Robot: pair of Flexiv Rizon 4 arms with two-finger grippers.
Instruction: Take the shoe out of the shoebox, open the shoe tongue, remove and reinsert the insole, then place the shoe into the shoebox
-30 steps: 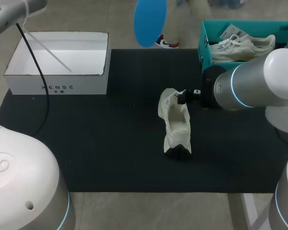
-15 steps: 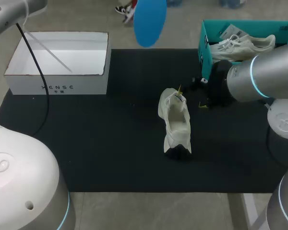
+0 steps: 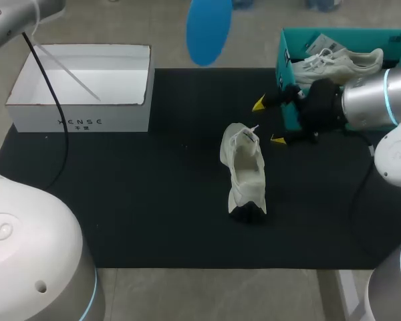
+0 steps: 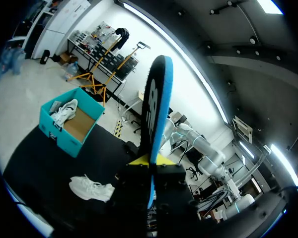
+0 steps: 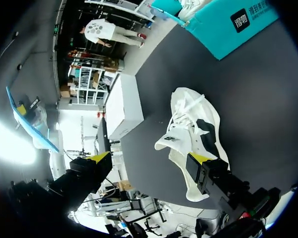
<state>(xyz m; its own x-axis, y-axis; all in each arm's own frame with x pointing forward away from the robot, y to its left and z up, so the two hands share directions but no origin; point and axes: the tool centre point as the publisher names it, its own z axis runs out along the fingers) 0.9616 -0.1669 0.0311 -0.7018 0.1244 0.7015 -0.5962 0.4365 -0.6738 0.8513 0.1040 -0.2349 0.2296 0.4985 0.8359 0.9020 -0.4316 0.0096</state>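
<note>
R end effector (image 3: pixel 268 122) backed off centre shoe (image 3: pixel 244 170), spread wide, empty, black-matted bench (image 3: pixel 154 200), 2 boxes, white shoebox (image 3: pixel 80 122) 10 o'clock, teal box (image 3: pixel 285 63) 2 o'clock w/ 2nd shoe (image 3: pixel 341 63), L end effector (image 4: pixel 150 161) clamping 1 blue insole (image 3: pixel 208 27).

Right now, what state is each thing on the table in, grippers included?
Shoe: loose on the mat, ungripped.
Insole: raised in the air, gripped.
Left gripper: shut on the insole.
Right gripper: open, empty, beside the shoe.
White box: open.
Teal box: open, second shoe inside.
</note>
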